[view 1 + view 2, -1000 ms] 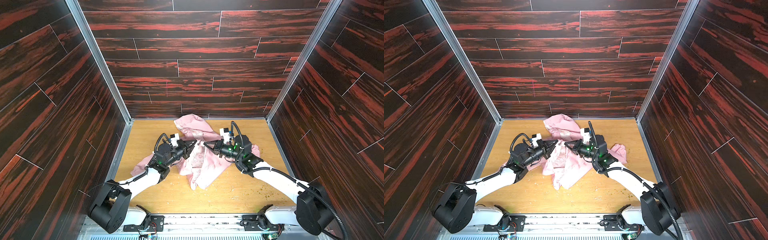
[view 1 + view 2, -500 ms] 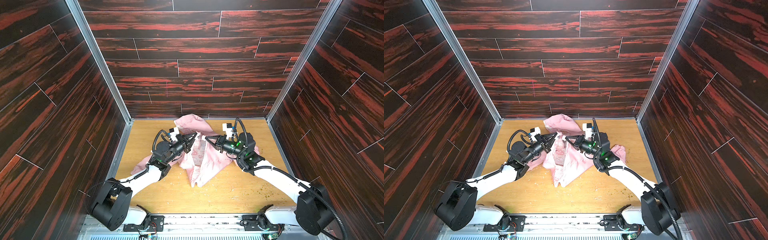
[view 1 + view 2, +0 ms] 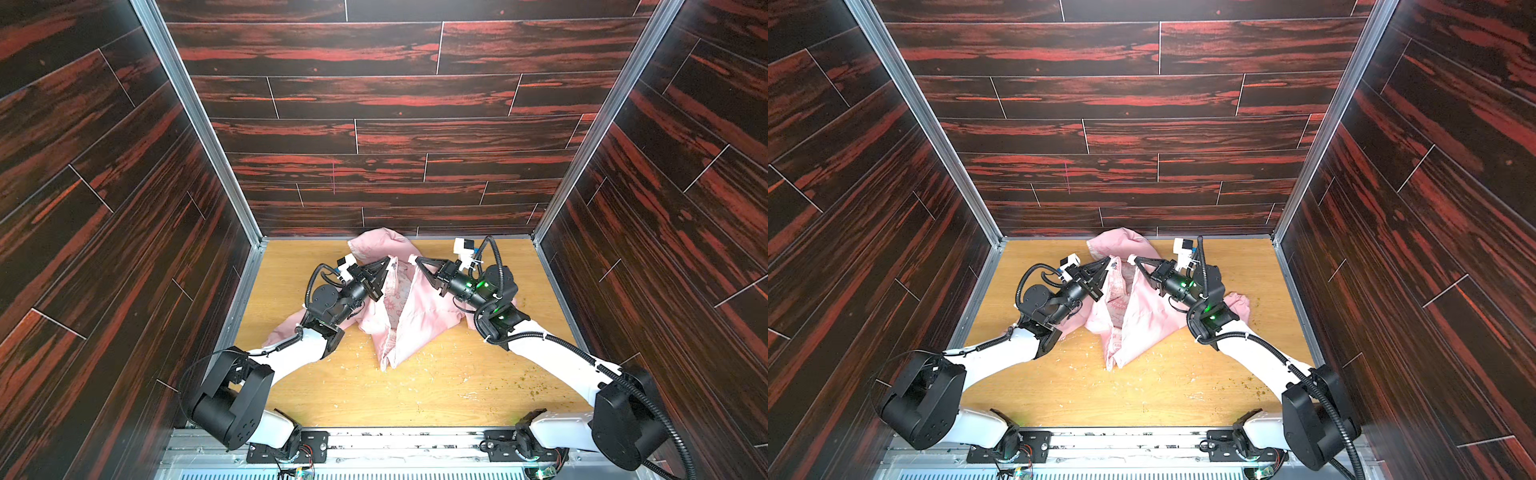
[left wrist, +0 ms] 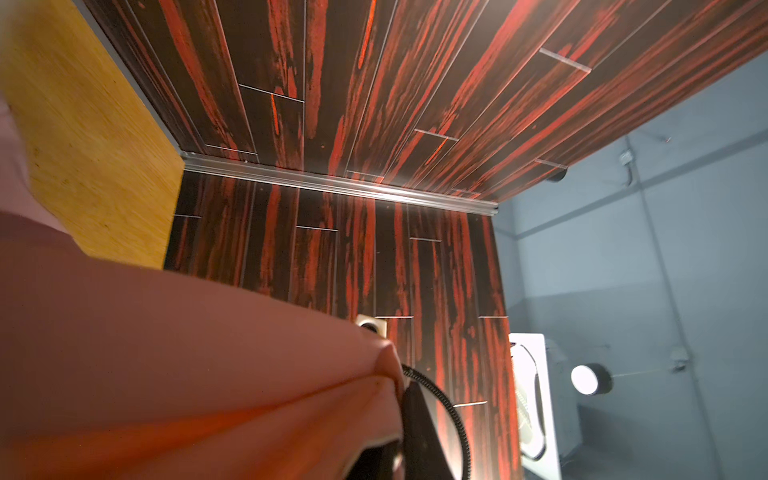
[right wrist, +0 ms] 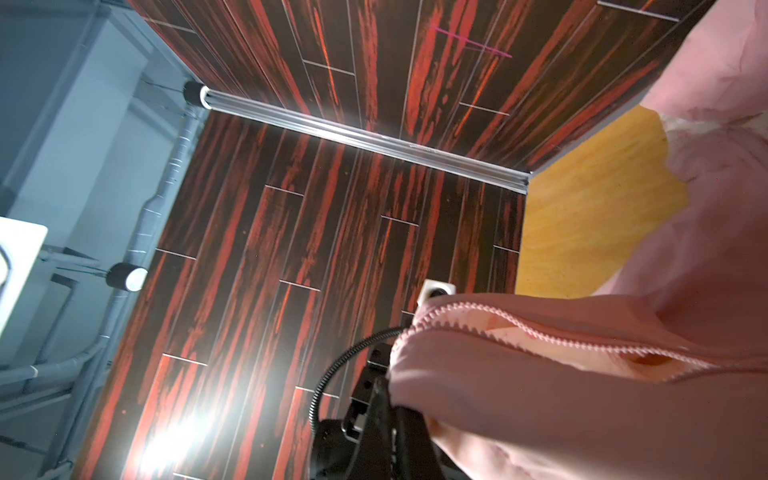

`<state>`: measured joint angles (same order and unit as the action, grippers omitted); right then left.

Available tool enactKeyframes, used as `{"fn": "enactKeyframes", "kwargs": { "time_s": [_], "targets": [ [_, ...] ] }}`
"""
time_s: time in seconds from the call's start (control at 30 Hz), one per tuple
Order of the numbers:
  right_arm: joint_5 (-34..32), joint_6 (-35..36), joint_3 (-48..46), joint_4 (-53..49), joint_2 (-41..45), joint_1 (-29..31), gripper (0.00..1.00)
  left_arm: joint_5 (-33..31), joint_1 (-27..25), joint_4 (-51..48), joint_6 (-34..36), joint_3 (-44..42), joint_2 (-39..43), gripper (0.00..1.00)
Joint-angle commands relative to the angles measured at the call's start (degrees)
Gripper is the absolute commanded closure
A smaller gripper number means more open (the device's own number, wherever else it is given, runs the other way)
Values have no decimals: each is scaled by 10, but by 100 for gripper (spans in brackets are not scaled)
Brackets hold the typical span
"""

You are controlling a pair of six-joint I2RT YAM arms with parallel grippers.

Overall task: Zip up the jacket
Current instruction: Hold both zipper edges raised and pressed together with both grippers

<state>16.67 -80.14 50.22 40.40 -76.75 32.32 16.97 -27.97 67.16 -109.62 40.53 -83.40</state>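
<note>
The light-pink jacket [image 3: 409, 309] [image 3: 1142, 311] hangs lifted over the wooden table, front open, its lower end trailing on the board. My left gripper [image 3: 388, 261] [image 3: 1109, 260] is shut on the jacket's left front edge. Facing it, my right gripper [image 3: 414, 260] [image 3: 1133, 260] is shut on the right front edge. A short gap separates the two pinched corners. In the left wrist view pink cloth [image 4: 187, 374] covers the lower left beside a black finger [image 4: 419, 432]. In the right wrist view the pink zipper teeth [image 5: 519, 328] run along the held edge above the black fingers [image 5: 382, 415].
Dark red-streaked wall panels [image 3: 374, 124] close in the table [image 3: 436, 395] at the back and both sides. The jacket's hood [image 3: 374, 245] lies against the back wall and a sleeve [image 3: 286, 332] trails under the left arm. Small crumbs dot the board at the front right [image 3: 532, 386].
Both grippers have risen and moved toward the back wall with the jacket's front edges. The cloth now hangs longer and narrower between them, and its lower end has slid away from the front edge.
</note>
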Motion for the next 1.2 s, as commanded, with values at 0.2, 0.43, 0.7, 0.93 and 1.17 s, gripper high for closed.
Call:
{"fn": "enactKeyframes", "kwargs": {
  "time_s": [0.2,0.43,0.7,0.93,1.17],
  "targets": [
    [-38,-26,26,79,-14,9,100,-31,2,108,-119,19,-9,100],
    [-35,-37,53,100,-50,22,100,-42,2,136,-146,30,-31,100],
    [-48,-35,79,66,-57,37,100,-44,2,136,-137,35,-35,100],
    [-86,-40,76,-12,-45,51,100,-44,2,136,-135,42,-41,100],
    [-94,-39,78,-1,-49,61,100,-41,2,136,-136,43,-44,100]
  ]
}}
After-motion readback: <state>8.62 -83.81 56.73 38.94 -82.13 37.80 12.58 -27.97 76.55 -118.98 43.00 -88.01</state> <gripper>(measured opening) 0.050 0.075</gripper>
